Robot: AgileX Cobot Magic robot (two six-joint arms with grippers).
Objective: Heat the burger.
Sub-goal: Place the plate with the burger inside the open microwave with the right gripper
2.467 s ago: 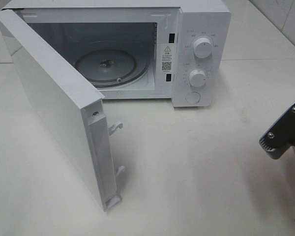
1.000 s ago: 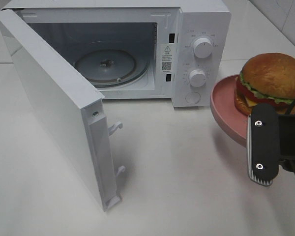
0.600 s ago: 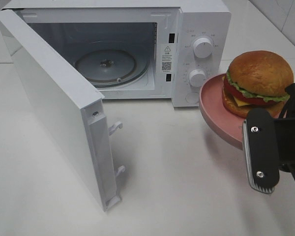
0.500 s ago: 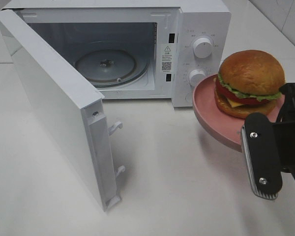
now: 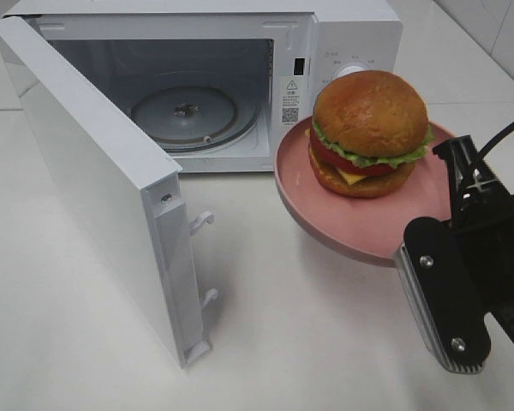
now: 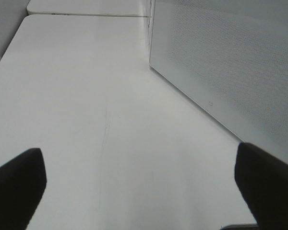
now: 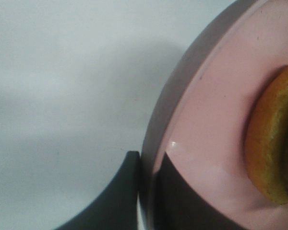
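Pink plate (image 5: 325, 205) pinched at its rim by the right gripper (image 7: 146, 191), nearly closed, with the burger (image 5: 370, 111) sitting on it.
The right arm reaches in from the right, holding the plate above the counter (image 5: 308, 342) in front of the microwave (image 5: 351, 34) control panel. Its door (image 5: 94, 188) stands wide open and the glass turntable (image 5: 184, 111) shows inside. The left gripper (image 6: 139, 187) hangs spread wide, holding nothing, beside the door.

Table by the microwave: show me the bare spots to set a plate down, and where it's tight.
Free: the table in front, between the open door and the plate; the stretch left of the door; the glass turntable inside the microwave. Crowded: front right, where the right gripper holds the plate with the burger.
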